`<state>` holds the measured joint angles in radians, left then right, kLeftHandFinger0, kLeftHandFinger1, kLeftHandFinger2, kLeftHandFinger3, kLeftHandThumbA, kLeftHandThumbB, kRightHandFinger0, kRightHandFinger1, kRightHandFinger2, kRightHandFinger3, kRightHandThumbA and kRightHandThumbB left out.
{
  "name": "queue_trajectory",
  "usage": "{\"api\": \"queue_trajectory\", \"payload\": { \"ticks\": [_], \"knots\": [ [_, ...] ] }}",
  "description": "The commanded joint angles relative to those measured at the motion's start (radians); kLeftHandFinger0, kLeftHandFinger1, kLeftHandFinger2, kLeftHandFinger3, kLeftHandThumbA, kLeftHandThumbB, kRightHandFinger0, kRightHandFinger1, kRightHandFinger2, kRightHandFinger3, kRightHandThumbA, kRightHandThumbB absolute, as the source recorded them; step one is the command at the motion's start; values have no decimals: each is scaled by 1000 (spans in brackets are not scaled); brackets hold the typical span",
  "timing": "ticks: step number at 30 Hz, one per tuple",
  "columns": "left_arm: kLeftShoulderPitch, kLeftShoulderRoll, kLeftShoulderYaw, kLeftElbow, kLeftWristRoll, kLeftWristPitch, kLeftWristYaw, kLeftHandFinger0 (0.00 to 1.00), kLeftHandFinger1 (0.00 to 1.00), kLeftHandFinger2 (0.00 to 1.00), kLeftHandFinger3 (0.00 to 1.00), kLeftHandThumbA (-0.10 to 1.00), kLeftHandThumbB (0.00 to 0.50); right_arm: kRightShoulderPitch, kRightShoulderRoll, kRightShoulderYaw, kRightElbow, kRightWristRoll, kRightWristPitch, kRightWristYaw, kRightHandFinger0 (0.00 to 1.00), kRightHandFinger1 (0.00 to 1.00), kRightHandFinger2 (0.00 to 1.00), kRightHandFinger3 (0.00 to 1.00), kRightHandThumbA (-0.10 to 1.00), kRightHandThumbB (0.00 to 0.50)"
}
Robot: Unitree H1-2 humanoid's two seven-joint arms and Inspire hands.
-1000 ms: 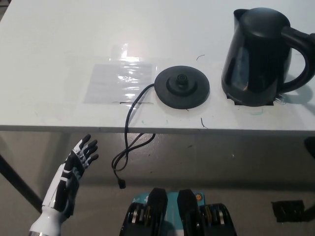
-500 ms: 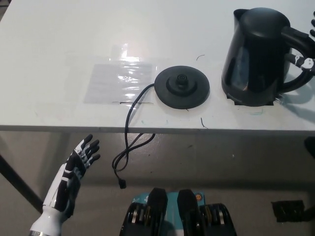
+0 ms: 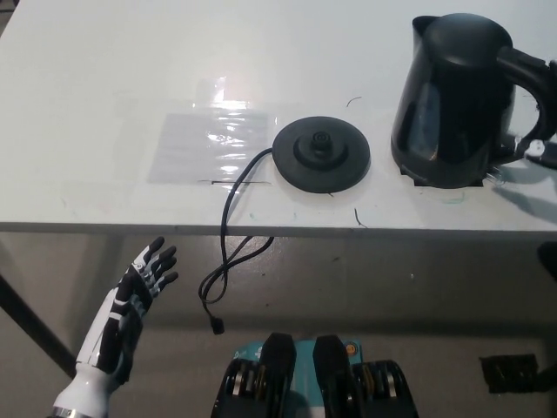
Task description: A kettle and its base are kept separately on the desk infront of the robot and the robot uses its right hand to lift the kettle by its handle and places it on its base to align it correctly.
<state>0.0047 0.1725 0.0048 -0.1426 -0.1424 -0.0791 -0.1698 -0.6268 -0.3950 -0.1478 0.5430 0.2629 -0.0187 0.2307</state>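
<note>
Kettle [image 3: 452, 100] is seen upright at the right end of the white desk [image 3: 104, 104], standing apart from the base [image 3: 323, 155]. Spout is turned toward picture left; the handle [image 3: 531, 96] loops out to the right, toward the frame edge. Base is noted flat near the desk's front edge, just left of the kettle, a clear strip of desk between them. Its cord [image 3: 228, 252] is trailed off the front edge and hangs below.

Right hand [image 3: 541, 148]: only a small pale-and-dark fragment is caught at the right border, just below the lower end of the handle. Whether it touches the handle cannot be told, and the state of its fingers cannot be told from so little.

Left hand [image 3: 130, 309] is held low at lower left, below desk level, fingers spread and holding nothing. It is well apart from both task items.

Relation judged to govern the next move: the handle lies on the kettle's right side, facing the right hand's approach, its grip running roughly vertical. The right hand is by far the nearer. Once gripped, the kettle would need carrying leftward to reach the base.

Lift is judged not yet begun; kettle is still seated on the desk.
</note>
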Motion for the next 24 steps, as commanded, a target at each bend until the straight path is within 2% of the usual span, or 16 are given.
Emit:
{"api": "queue_trajectory", "payload": {
  "ticks": [1,4,5,9,10,13,16,24],
  "knots": [
    [-17,12,3,-15,-17,-32,-21,1000,1000,1000,1000,1000,0,-59,-25,-11,61,4,-72,43,1000,1000,1000,1000,1000,332],
    [-18,11,3,-5,-16,-46,-22,1000,1000,1000,1000,1000,0,-70,-25,-15,79,12,-72,53,1000,1000,1000,1000,977,340],
    [-19,10,2,-5,-15,-45,-21,1000,1000,1000,1000,1000,6,-73,-25,-14,81,10,-67,52,1000,1000,1000,1000,967,369],
    [-19,13,1,-11,-12,-37,-21,1000,1000,1000,1000,1000,8,-77,-25,-11,80,0,-72,48,1000,1000,1000,1000,965,354],
    [-20,12,1,-10,-13,-39,-21,1000,1000,1000,1000,1000,2,-78,-23,-11,75,2,-73,51,1000,1000,1000,1000,966,392],
    [-23,17,0,-8,-9,-45,-24,1000,1000,1000,1000,1000,0,-83,-14,-16,53,11,-69,51,1000,1000,1000,1000,975,410],
    [-22,14,0,-10,-15,-41,-24,1000,1000,1000,1000,1000,26,-78,-8,-16,10,9,-54,40,1000,1000,1000,1000,986,414],
    [-27,18,0,-8,-10,-46,-25,1000,1000,1000,1000,1000,29,-93,-7,-15,-12,2,-52,35,1000,1000,1000,1000,1000,407]
  ]
}}
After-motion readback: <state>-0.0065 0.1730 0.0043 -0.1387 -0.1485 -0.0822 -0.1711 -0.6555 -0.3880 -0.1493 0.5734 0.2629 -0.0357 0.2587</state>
